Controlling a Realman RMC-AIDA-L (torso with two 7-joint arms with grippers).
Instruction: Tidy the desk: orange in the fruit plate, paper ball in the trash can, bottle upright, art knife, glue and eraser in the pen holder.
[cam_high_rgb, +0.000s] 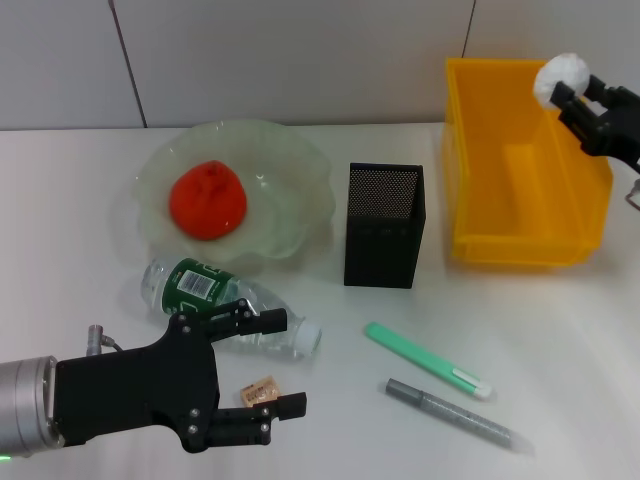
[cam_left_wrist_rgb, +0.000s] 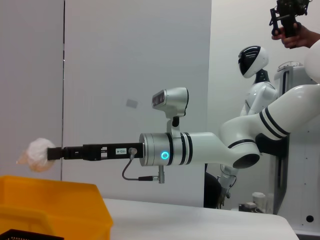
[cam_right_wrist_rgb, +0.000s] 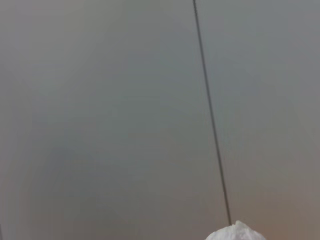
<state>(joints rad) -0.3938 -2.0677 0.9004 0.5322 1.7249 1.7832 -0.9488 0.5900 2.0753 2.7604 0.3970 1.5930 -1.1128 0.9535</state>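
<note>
Currently my right gripper is clamped on the paper ball, holding it in the air above the far right corner of the trash can; the left wrist view confirms the ball sits pinched at the tip of that arm, above the yellow rim, not touching it; in the right wrist view only the ball's white top shows against the wall. My left gripper hovers well above the near left of the table, fingers spread apart and holding nothing (upper finger over the bottle, lower one just beside the eraser). Bottle lies on its side, cap pointing right; eraser lies flat just in front of it. Orange rests in the fruit plate; pen holder stands upright between plate and trash can. Green art knife and grey glue pen lie on the table near the holder, side by side, apart from each other.
</note>
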